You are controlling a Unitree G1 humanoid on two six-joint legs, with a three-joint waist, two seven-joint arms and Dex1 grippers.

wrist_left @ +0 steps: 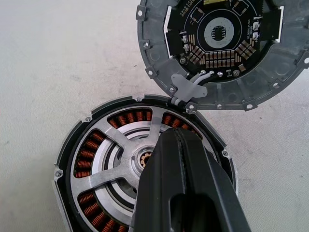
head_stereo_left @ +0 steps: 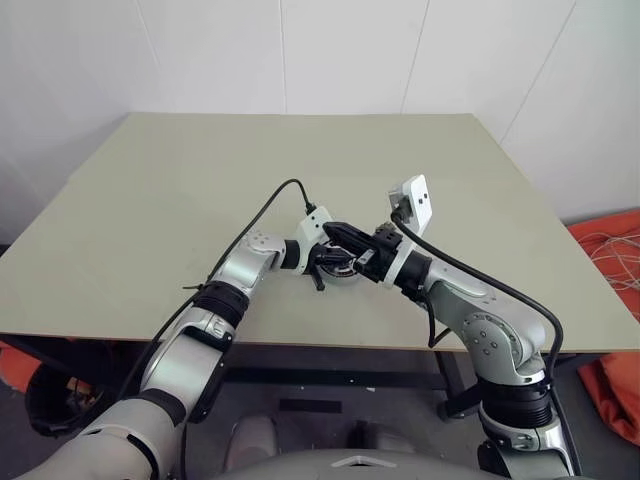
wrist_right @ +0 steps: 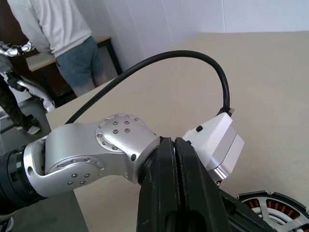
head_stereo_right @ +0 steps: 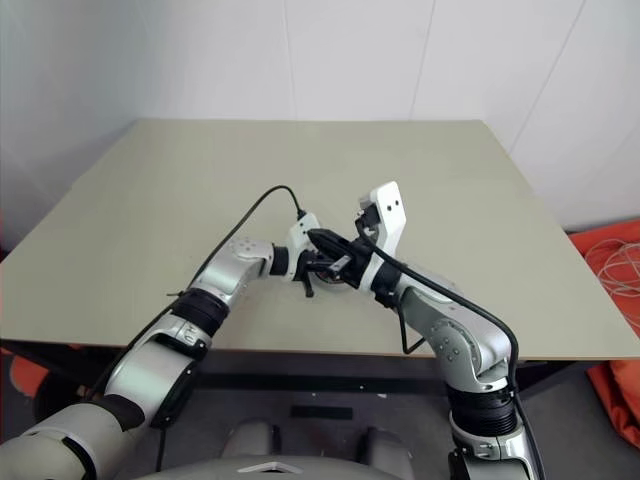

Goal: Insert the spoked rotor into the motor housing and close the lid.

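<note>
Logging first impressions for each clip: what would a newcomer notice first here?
The motor housing lies near the front edge of the table, the spoked rotor already seated inside its ring of coppery windings. Beside it, touching its rim, lies the lid, circuit board facing up. Both grippers, left and right, meet over the housing, jaws shut.

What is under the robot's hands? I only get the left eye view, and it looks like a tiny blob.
Observer: The spoked rotor sits inside the motor housing, with coppery windings showing between its spokes.
Operator: Is the lid on?
Observer: No. The lid lies open beside the housing, circuit board up, edges touching.
Operator: Is a hand holding something?
Observer: No, the left gripper is shut on nothing, over the rotor.
</note>
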